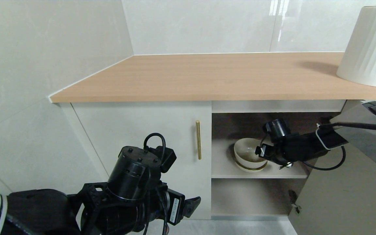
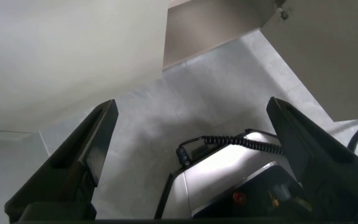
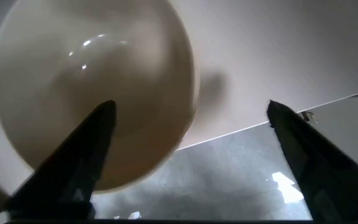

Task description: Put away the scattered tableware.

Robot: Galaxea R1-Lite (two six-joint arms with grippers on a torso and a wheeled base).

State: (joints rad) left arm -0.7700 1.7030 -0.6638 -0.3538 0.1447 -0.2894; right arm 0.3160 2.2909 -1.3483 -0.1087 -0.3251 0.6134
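A cream bowl [image 1: 247, 152] sits on a plate [image 1: 252, 169] with a dark-gold rim, on the middle shelf [image 1: 224, 164] of the open cupboard. My right gripper [image 1: 262, 153] is inside the cupboard at the bowl's right side, open. In the right wrist view the bowl [image 3: 92, 81] lies under one finger [image 3: 82, 162], and its rim falls between the two fingers of the right gripper [image 3: 190, 106]. My left gripper [image 1: 193, 204] hangs low in front of the closed left door, open with nothing in it. In the left wrist view the left gripper [image 2: 192, 102] points at the grey floor.
The closed left door carries a gold handle [image 1: 198, 139]. The right door [image 1: 344, 186] stands swung open at the right. A bare lower compartment [image 1: 253, 195] lies under the shelf. On the wooden countertop [image 1: 207, 75] a white ribbed container [image 1: 369, 45] stands at the far right.
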